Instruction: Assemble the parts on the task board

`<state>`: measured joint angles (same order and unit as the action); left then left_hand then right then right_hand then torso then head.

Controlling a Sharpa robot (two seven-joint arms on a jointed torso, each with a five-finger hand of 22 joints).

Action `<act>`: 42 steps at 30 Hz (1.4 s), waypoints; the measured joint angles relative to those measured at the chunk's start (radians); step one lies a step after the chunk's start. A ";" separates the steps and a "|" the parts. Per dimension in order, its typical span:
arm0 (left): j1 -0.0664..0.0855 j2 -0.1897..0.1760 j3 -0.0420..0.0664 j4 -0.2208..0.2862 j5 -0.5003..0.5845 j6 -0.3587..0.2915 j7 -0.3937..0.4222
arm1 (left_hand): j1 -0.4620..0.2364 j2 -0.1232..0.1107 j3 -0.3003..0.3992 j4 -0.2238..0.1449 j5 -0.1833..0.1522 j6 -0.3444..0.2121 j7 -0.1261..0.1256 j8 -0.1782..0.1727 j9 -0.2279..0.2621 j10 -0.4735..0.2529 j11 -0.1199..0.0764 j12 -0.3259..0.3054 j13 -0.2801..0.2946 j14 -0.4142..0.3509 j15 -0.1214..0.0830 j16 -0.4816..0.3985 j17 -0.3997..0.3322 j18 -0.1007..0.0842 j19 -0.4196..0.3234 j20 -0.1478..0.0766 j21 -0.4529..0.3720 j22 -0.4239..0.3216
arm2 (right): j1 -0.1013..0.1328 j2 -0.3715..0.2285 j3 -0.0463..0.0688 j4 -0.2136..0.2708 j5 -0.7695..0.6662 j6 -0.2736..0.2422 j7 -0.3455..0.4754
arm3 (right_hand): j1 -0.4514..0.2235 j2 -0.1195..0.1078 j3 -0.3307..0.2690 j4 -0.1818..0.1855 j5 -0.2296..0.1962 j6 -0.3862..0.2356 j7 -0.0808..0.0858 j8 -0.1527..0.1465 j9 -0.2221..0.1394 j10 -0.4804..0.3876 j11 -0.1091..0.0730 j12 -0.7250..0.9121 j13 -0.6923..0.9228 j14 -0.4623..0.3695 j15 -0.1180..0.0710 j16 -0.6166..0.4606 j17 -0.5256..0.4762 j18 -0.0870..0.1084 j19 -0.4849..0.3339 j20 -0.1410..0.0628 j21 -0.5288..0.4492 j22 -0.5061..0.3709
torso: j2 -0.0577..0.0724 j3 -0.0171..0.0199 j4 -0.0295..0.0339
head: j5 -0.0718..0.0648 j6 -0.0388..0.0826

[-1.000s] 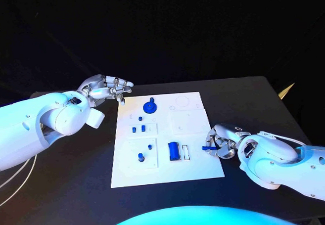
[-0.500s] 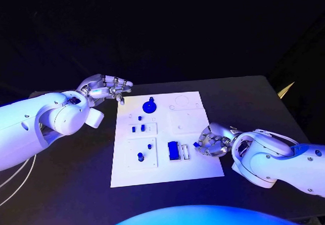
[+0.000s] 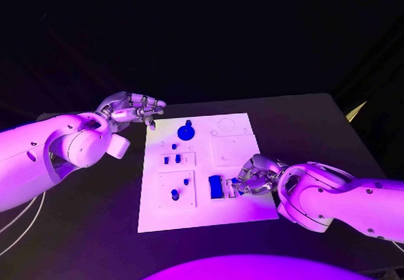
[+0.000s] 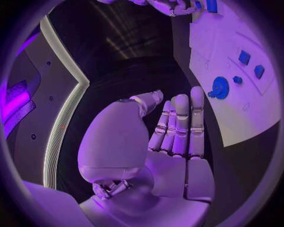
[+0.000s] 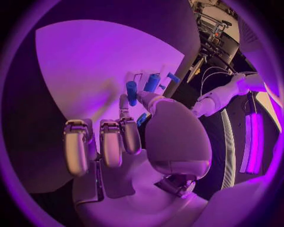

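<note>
The white task board [image 3: 205, 217] lies mid-table. On it are a round blue part [image 3: 186, 132], two small blue pieces [image 3: 172, 159], a blue peg [image 3: 175, 194] and a blue block [image 3: 216, 187]. My right hand [image 3: 254, 177] hovers over the board's right side, just beside the block, pinching a small blue part [image 5: 141, 120] between thumb and finger. My left hand [image 3: 134, 108] hangs off the board's far left corner, fingers straight and holding nothing. The left wrist view shows that hand [image 4: 174, 137], the board [image 4: 248, 113] and the round part [image 4: 219, 87].
The black table [image 3: 317, 130] stretches bare to the right of the board. A narrow white slot [image 3: 230, 189] sits next to the blue block. In the right wrist view two blue upright parts [image 5: 131, 91] stand on the board [image 5: 89, 61] beyond the fingers.
My right hand has moved left from the board's right edge to a spot over the board beside the blue block, still carrying the small blue part. The left hand has stayed put.
</note>
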<state>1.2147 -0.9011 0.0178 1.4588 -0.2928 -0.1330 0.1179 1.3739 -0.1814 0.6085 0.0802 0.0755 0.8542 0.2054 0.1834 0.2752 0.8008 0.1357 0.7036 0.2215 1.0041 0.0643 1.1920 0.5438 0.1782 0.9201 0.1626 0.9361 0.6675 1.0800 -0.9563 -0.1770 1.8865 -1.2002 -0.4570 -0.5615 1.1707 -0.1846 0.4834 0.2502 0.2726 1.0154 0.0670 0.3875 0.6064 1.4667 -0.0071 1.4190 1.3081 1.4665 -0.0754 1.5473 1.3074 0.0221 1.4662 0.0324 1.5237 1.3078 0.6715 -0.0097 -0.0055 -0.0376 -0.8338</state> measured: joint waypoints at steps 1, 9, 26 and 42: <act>0.000 0.000 0.000 0.000 0.000 0.000 0.000 | 0.000 0.000 0.000 0.000 0.000 0.000 0.000 0.000 0.000 0.000 0.000 0.000 0.000 0.000 0.000 0.000 0.000 0.000 0.000 0.000 0.000 0.000 | 0.000 0.004 0.000 -0.001 0.004 -0.001 0.000 | 0.000 0.000 0.000 0.000 0.000 0.000 0.000 0.000 0.000 0.000 0.000 0.000 0.000 0.000 0.000 0.000 0.000 0.000 0.000 0.000 0.000 0.000 | 0.000 0.0000 0.0001 | 0.000 0.000; 0.000 0.001 0.000 0.000 0.000 0.000 0.000 | 0.000 0.000 0.000 0.000 0.000 0.000 0.000 0.000 0.000 0.000 0.000 0.000 0.000 0.000 0.000 0.000 0.000 0.000 0.000 0.000 0.000 0.000 | -0.004 0.025 0.000 -0.014 0.027 -0.002 0.000 | -0.004 0.004 0.000 0.000 0.000 0.000 0.000 0.000 -0.001 0.000 0.000 0.000 0.000 0.000 0.000 0.000 0.000 0.000 0.000 0.000 0.000 0.000 | 0.000 0.0000 0.0008 | 0.002 -0.002; 0.000 0.000 0.000 0.000 0.000 0.000 -0.001 | 0.000 0.000 0.000 0.000 0.000 0.000 0.000 0.000 0.000 0.000 0.000 0.000 0.000 0.000 0.000 0.000 0.000 0.000 0.004 -0.004 0.000 -0.001 | -0.010 0.039 0.000 -0.032 0.041 0.004 -0.003 | -0.050 -0.013 -0.007 0.007 -0.025 0.007 -0.007 0.007 0.005 0.000 0.000 0.000 0.000 0.000 0.000 0.000 0.000 0.000 0.000 0.000 0.000 0.000 | 0.000 -0.0012 0.0004 | 0.005 -0.007; 0.000 0.000 0.000 0.000 0.000 0.000 -0.003 | 0.000 0.000 -0.003 0.003 0.000 0.000 0.000 0.000 0.000 0.000 0.000 0.000 -0.001 0.000 0.000 0.000 0.000 0.000 0.004 -0.004 0.000 -0.002 | -0.011 0.044 0.000 -0.036 0.037 0.007 -0.002 | -0.121 -0.021 -0.046 0.026 -0.197 0.008 -0.008 0.011 0.013 0.000 0.000 0.000 0.000 0.000 0.000 0.000 0.000 0.000 0.000 0.000 0.000 0.000 | 0.000 -0.0002 -0.0003 | 0.006 -0.007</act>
<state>1.2147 -0.9013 0.0178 1.4587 -0.2928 -0.1325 0.1153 1.3739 -0.1814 0.6056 0.0831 0.0755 0.8542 0.2054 0.1834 0.2752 0.8008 0.1357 0.7036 0.2206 1.0041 0.0643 1.1920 0.5435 0.1782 0.9237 0.1590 0.9360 0.6656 1.0694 -0.9125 -0.1769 1.8502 -1.1629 -0.4503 -0.5634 1.0500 -0.2052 0.4371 0.2760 0.0754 1.0239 0.0587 0.3985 0.6196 1.4667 -0.0070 1.4189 1.3076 1.4665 -0.0753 1.5473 1.3074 0.0221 1.4662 0.0324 1.5236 1.3074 0.6710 -0.0099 -0.0058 -0.0313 -0.8403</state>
